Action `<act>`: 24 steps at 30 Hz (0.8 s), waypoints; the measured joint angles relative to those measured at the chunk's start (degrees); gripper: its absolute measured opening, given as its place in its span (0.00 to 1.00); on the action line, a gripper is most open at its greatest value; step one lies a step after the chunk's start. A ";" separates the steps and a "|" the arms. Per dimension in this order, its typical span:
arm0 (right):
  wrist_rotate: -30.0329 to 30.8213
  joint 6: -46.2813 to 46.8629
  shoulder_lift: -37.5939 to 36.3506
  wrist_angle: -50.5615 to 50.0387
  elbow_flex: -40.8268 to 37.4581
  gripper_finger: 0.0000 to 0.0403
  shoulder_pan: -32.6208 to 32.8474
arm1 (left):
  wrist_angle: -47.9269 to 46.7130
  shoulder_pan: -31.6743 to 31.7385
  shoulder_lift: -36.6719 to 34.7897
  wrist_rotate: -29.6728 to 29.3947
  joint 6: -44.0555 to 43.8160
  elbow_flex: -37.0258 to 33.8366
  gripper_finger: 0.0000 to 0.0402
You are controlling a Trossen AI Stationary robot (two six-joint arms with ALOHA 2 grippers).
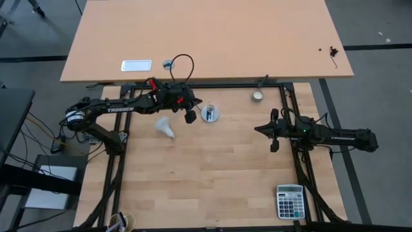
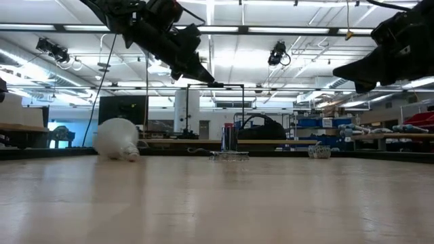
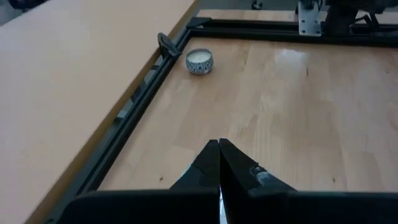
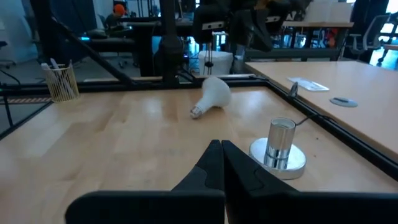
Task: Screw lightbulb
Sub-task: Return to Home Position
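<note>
The white lightbulb lies on its side on the wooden table, left of centre; it also shows in the low view and the right wrist view. The round grey socket stands upright on its disc base to its right, also in the right wrist view. My left gripper hangs shut and empty in the air between the bulb and the socket. My right gripper is shut and empty at the right, fingers pointing toward the socket.
A small cream puck sits at the far right of the work area. A calculator lies at the near right. A black frame rail runs along the far edge, and a larger tabletop lies behind it.
</note>
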 joint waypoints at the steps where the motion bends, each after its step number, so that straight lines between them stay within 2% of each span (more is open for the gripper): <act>1: -0.12 0.01 -1.03 -0.94 0.00 0.00 0.00 | 0.47 0.00 0.00 0.00 -0.01 0.00 0.00; 9: -1.96 -0.99 -7.56 -1.21 -1.77 0.00 0.00 | 2.94 -0.14 0.02 0.54 0.00 0.02 0.00; 24: -2.08 -1.41 -7.41 -1.16 -1.77 0.00 -0.02 | 5.45 -1.55 -3.02 3.10 0.19 0.02 0.00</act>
